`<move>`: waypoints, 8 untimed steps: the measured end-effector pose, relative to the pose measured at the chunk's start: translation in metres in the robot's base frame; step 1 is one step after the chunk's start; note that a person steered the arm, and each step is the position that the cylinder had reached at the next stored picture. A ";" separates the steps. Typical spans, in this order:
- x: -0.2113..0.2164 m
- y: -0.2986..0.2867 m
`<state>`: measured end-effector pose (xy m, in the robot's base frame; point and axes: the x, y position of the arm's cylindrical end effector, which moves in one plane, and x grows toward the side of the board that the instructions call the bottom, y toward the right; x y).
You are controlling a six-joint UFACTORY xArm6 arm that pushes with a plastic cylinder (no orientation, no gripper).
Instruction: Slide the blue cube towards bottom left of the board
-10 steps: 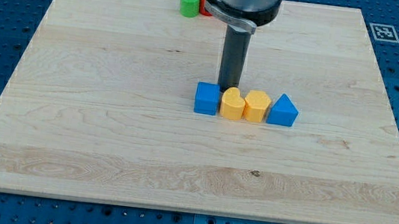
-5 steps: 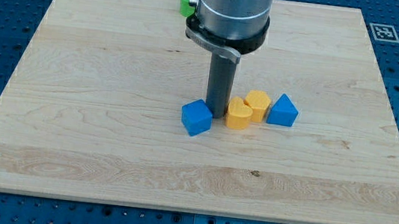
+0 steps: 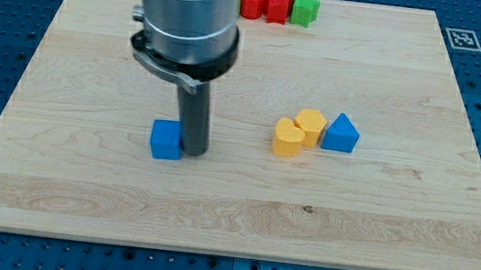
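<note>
The blue cube (image 3: 165, 139) lies on the wooden board (image 3: 94, 64), left of the middle. My tip (image 3: 194, 152) stands right against the cube's right side, touching it or nearly so. The rod hangs from the large grey arm head (image 3: 185, 20) above it.
Right of the middle sit a yellow heart-shaped block (image 3: 288, 139), a yellow block (image 3: 310, 126) and a blue triangular block (image 3: 341, 133) in a row. At the view's top edge sit two red blocks (image 3: 253, 2) (image 3: 278, 6) and a green block (image 3: 305, 8).
My tip has moved left and a little down, pushing the blue cube away from the yellow blocks towards the left. The arm head no longer hides the red and green blocks.
</note>
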<state>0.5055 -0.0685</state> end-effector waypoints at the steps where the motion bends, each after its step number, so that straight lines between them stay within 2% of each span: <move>1: -0.001 -0.029; 3: -0.001 -0.080; 8: 0.002 -0.108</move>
